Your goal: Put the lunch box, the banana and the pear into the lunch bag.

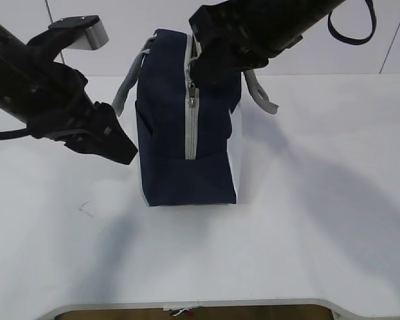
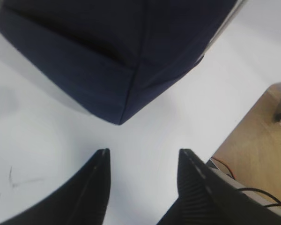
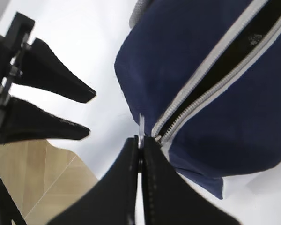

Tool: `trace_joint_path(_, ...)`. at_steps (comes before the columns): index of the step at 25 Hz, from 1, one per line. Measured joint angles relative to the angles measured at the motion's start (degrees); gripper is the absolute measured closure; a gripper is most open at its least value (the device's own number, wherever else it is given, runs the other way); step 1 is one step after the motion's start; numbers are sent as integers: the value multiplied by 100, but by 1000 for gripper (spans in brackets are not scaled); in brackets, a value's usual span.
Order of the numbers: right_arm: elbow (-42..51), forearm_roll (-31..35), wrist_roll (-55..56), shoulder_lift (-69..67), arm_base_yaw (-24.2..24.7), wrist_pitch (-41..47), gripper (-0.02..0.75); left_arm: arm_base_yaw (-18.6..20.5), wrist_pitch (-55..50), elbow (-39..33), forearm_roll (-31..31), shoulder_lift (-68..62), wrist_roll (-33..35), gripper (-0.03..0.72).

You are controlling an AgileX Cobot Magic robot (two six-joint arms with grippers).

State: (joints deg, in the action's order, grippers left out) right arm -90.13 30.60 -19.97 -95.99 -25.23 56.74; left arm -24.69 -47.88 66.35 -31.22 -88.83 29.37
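The left gripper (image 2: 143,161) is hovering with its jaws apart and empty, just left of the lunch bag (image 1: 167,120). The bag is standing mid-table (image 1: 320,220), its zipper (image 1: 191,127) partly parted at the far end. The right gripper (image 3: 140,145) is pinching the zipper pull (image 3: 141,125) tight.

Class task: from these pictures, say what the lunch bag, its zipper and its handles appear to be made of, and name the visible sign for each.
Lunch bag: navy woven fabric, matte; it creases and folds at the corners.
Zipper: grey tape with fine teeth, likely plastic or metal; too small to tell.
Handles: grey webbing, probably; they hang in limp loops.
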Motion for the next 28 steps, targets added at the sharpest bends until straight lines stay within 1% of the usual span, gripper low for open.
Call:
trace_joint_path(4, 0, 67, 23, 0, 0, -135, 725, -172, 490, 0, -36, -88, 11, 303)
trace_joint_path(8, 0, 282, 23, 0, 0, -363, 725, -195, 794, 0, -98, -228, 19, 298)
trace_joint_path(11, 0, 414, 25, -11, 0, -501, 725, -195, 979, 0, -323, -330, 153, 296)
trace_joint_path(15, 0, 452, 25, -11, 0, -526, 725, -195, 1286, 0, -806, -507, 569, 296)
trace_joint_path(18, 0, 464, 25, -11, 0, -538, 725, -195, 1524, 0, -927, -602, 690, 302)
trace_joint_path(19, 0, 464, 25, -11, 0, -547, 725, -195, 1594, 0, -938, -627, 705, 321)
trace_joint_path(21, 0, 464, 25, -11, 0, -547, 725, -195, 1669, 0, -960, -656, 723, 393)
trace_joint_path(23, 0, 476, 25, -11, 0, -612, 725, -195, 1682, 0, -960, -722, 753, 531)
trace_joint_path(25, 0, 476, -1, -22, 0, -726, 725, -195, 1705, 0, -894, -752, 779, 639)
trace_joint_path(26, 0, 488, -43, -22, 0, -771, 725, -195, 1713, 0, -866, -752, 789, 663)
trace_joint_path(28, 0, 496, -136, -22, 0, -872, 725, -195, 1717, 0, -737, -752, 789, 677)
